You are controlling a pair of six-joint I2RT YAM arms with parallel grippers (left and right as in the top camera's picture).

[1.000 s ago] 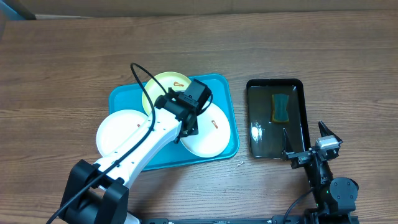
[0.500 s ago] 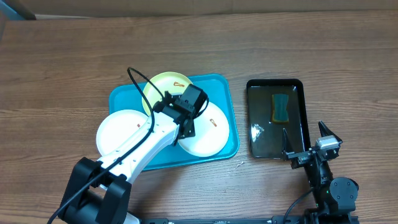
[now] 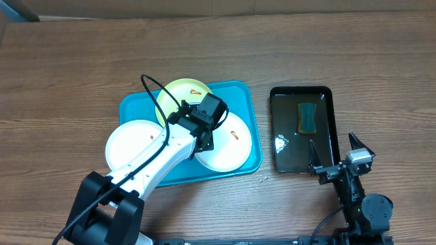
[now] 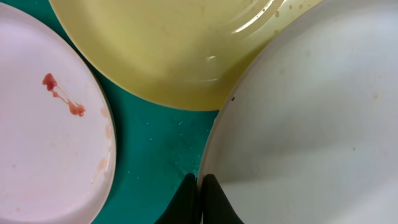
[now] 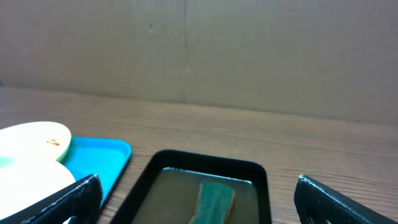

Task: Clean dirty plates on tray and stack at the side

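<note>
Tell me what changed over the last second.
The left hand slid slightly to its left and back toward the robot over the turquoise tray, then stopped. It stayed shut, tips at the rim of a white plate, holding it. The other white plate, the yellow-green plate, the sponge in the black tray and the open right hand did not move.

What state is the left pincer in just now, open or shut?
Shut: the left pincer's black fingertips press together on the nearest white plate's rim.
</note>
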